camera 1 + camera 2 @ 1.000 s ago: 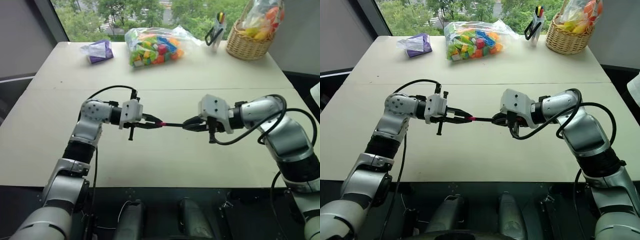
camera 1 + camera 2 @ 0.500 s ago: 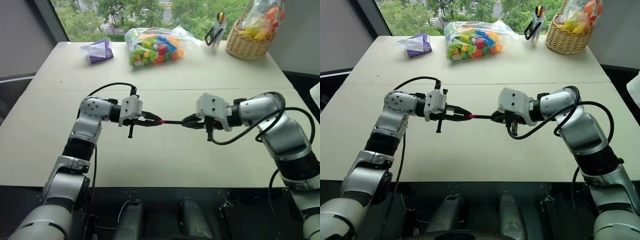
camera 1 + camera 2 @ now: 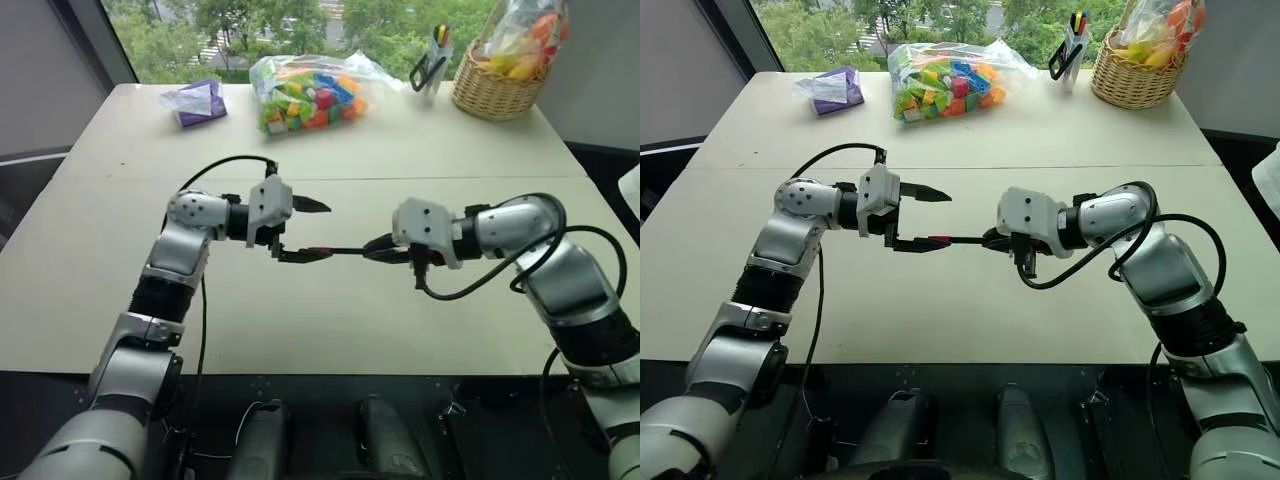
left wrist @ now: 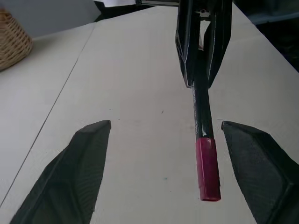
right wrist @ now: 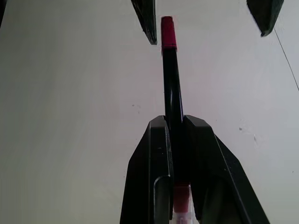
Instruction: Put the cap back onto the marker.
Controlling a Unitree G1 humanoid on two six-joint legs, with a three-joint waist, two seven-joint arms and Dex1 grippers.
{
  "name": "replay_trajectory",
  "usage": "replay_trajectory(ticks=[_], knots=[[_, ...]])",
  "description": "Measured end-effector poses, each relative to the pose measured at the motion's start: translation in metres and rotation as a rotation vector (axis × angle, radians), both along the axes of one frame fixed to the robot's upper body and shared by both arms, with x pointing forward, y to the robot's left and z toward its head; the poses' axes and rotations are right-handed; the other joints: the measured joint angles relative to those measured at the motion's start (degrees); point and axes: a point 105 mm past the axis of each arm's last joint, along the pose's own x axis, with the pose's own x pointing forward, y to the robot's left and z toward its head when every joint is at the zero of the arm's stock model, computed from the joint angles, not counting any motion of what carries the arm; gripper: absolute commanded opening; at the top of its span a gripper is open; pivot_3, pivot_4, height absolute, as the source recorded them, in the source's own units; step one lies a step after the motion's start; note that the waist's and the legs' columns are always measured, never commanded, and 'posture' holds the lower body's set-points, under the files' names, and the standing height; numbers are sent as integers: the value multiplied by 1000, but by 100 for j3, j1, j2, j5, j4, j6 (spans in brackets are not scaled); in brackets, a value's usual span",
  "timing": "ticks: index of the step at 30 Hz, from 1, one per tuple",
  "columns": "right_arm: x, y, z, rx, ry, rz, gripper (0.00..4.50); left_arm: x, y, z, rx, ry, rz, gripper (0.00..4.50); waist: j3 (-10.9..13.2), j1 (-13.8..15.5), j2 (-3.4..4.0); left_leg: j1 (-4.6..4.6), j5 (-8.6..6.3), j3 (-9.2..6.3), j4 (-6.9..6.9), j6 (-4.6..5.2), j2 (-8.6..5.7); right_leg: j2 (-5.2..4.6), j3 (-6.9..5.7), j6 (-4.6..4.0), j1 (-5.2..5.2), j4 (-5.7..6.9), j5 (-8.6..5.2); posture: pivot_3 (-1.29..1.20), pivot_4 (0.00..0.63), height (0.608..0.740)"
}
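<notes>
The left gripper [image 3: 303, 230] stands with its two black fingers spread wide, one above and one below the tiny red plastic cap [image 4: 207, 169], which sits seated on the end of the thin black marker [image 5: 172, 84]. To the right, the right gripper [image 3: 378, 248] is clamped on the marker's far end, holding it level above the pale table [image 3: 330, 310] so the cap can be released.

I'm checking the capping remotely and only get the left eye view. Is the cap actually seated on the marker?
Observer: In the left wrist view the cap sits on the end of the marker, apart from both open fingers.
Operator: Who holds the marker?
Observer: The right wrist view shows the right gripper shut on the marker's shaft.
Operator: Anything beneath it?
Observer: Bare table.
</notes>
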Motion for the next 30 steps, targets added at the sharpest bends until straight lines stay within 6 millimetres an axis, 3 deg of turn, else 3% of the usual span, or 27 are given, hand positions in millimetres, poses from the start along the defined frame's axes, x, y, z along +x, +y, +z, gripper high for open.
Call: replay_trajectory(ticks=[7,14,21,27,30], knots=[[14,-48,-1,45,-46,-295,0,2,2,-4,-54,28,76,4426,0,18,0,-1,0,1,0,0,-1,-2,2,0,0,0,0,0,150,740],[33,-124,-4,166,-151,-884,0,0,-7,1,-117,39,88,4426,0,23,0,-1,0,1,-1,0,-1,-2,5,0,0,2,0,0,150,740],[13,-185,-28,289,-134,-1342,0,-4,-11,1,-161,138,65,4426,-2,9,2,1,0,5,-2,0,-1,-1,9,0,-1,5,0,0,150,740],[-9,-208,-54,345,-66,-1546,0,-15,-7,8,-155,203,-4,4426,-3,-5,5,9,0,12,-3,0,0,2,17,0,0,11,0,0,150,740],[-13,-213,-55,356,-66,-1578,0,-17,-5,7,-146,223,-13,4426,-3,-10,5,10,0,14,-3,0,0,3,18,0,0,11,0,0,150,740]])
